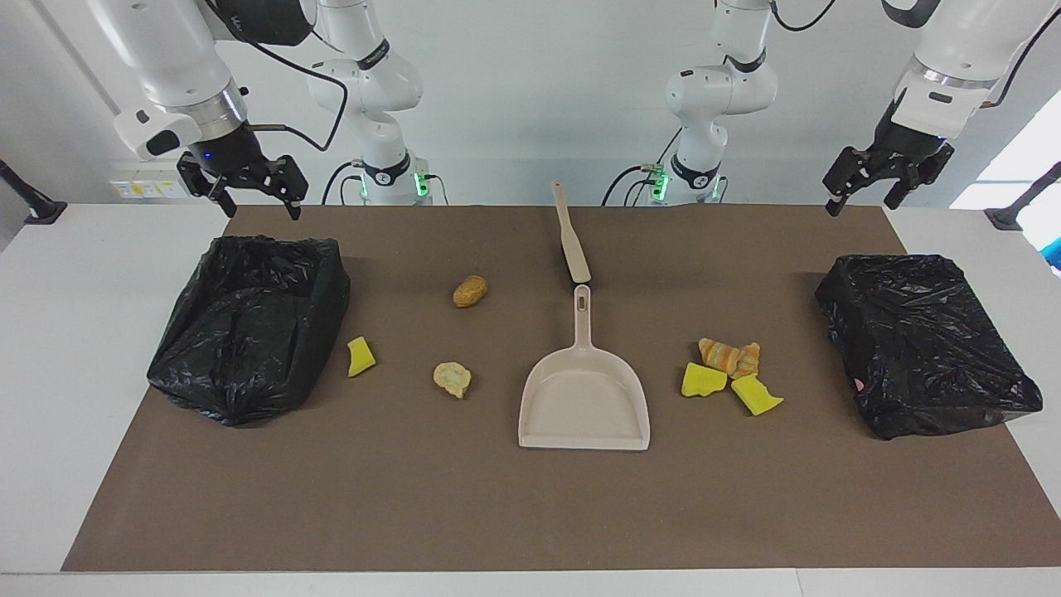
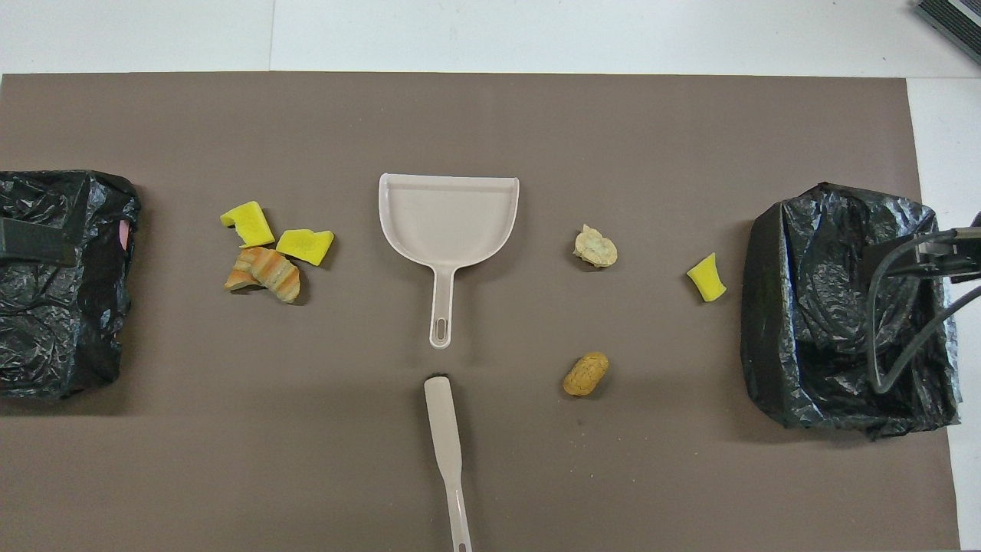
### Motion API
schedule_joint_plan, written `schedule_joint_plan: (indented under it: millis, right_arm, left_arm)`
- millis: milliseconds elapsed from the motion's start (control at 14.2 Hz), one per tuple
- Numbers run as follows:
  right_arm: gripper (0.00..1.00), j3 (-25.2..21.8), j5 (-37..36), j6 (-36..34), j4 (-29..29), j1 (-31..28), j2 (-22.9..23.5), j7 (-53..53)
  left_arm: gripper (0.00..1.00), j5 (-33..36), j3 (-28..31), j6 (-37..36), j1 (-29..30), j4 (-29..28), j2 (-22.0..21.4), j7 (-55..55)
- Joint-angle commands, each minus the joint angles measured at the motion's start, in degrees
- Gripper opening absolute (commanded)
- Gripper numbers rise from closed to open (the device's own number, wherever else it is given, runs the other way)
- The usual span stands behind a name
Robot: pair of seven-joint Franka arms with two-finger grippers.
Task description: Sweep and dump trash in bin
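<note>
Six scraps of trash [image 1: 470, 291] lie mid-frame around the beige plastic dustpan [image 1: 584, 398]. Left gripper [image 1: 864, 195], upper right, and right gripper [image 1: 259, 201], upper left, hang with fingers spread, empty.

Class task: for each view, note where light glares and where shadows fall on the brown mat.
Facing view: a bright window patch glares by the left arm's end; the crinkled black bin bags show small sheen. Overhead view: the beige plastic dustpan and the yellow sponge chunks cast only short, soft shadows; lighting is even.
</note>
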Motion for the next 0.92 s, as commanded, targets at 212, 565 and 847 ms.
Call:
schedule_joint_plan:
  millis: [212,565,847]
  right_arm:
    - [1.00,-0.1,0.5,1.1,0.8,0.6,0.5,0.4]
    - [1.00,-0.1,0.7,0.8,0.5,0.5,0.2,0.2]
    - [1.00,-0.2,0.7,0.5,-0.1,0.4,-0.2,0.8]
  left_arm:
    - [1.00,-0.8,-0.3,-1.8,0.1,-2.0,-2.1,0.0]
    - [1.00,-0.8,-0.4,-1.9,0.0,-2.2,-2.2,0.7]
    - [1.00,-0.8,-0.4,-1.5,-1.2,-8.4,-6.4,0.5]
